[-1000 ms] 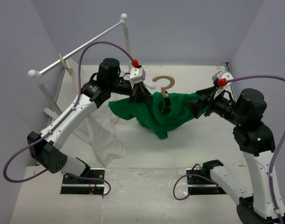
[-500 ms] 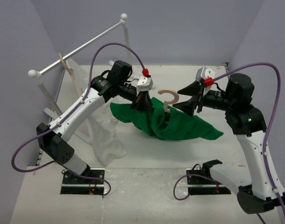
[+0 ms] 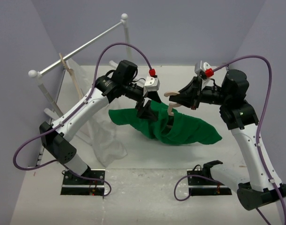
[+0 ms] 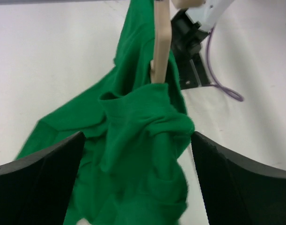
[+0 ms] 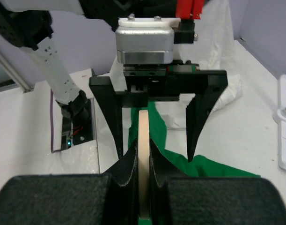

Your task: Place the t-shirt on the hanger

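— Above the middle of the table (image 3: 133,159), where does the t-shirt (image 3: 185,132) hang relative to your grippers?

— It hangs bunched above the table, just below my left gripper (image 3: 144,110). Through my left wrist camera, my fingers (image 4: 40,178) are spread wide with the green cloth between them. I cannot tell whether either finger touches it. My right gripper (image 3: 180,98) is pressed together on the hanger (image 3: 170,95), pinching its hook. The hanger's stem runs down into an opening in the cloth, and its shoulders are hidden.

— What else is around?

— A white rack (image 3: 82,43) stands at the far left with a white garment (image 3: 105,138) hanging from it, near the shirt's left end. My two grippers face each other closely, with the hook between them.

— How are your arms posed?

— My left arm stretches far forward and across to the right, wrist tipped down. My right arm rises tall, elbow high, forearm pointing left.
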Tool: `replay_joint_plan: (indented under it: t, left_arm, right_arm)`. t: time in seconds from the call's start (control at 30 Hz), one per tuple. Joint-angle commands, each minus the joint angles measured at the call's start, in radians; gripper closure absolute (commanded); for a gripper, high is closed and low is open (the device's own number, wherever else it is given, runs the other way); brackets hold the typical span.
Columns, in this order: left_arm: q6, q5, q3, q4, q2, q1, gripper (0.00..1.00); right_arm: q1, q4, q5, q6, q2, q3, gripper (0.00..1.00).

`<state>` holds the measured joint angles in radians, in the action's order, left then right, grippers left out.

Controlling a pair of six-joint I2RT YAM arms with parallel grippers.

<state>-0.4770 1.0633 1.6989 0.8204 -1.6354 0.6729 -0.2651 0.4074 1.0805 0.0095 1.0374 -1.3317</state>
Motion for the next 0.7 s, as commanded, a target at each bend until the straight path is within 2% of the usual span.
replay_joint_plan:
  t: [0.0,0.13,0.2,0.3,0.43,0.67]
  left_arm:
    - [0.247,-0.177,-0.106,-0.346,0.154,-0.05,0.0]
    - [0.451,-0.405,-0.349,-0.648,0.356,-0.158,0.0]
    - [0.531,-0.462,-0.422,-0.775,0.427,-0.186,0.0]
    - [0.561,-0.598,-0.5,-0.831,0.53,-0.191,0.01]
    - [0.607,-0.806,-0.555,-0.865,0.555,-0.193,0.1]
    - [0.599,-0.729,-0.57,-0.919,0.485,-0.194,0.09]
  right_arm:
    - [0.017,-0.075,-0.165,0.081,-0.06,-0.018,1.0]
    - [0.076,-0.055,-0.266,0.123,-0.119,-0.044,1.0]
    - [0.112,-0.022,-0.291,0.139,-0.137,-0.06,1.0]
    - [0.129,0.024,-0.305,0.129,-0.145,-0.098,1.0]
    - [0.133,0.058,-0.318,0.124,-0.168,-0.135,1.0]
    - [0.133,0.11,-0.353,0.097,-0.193,-0.193,1.0]
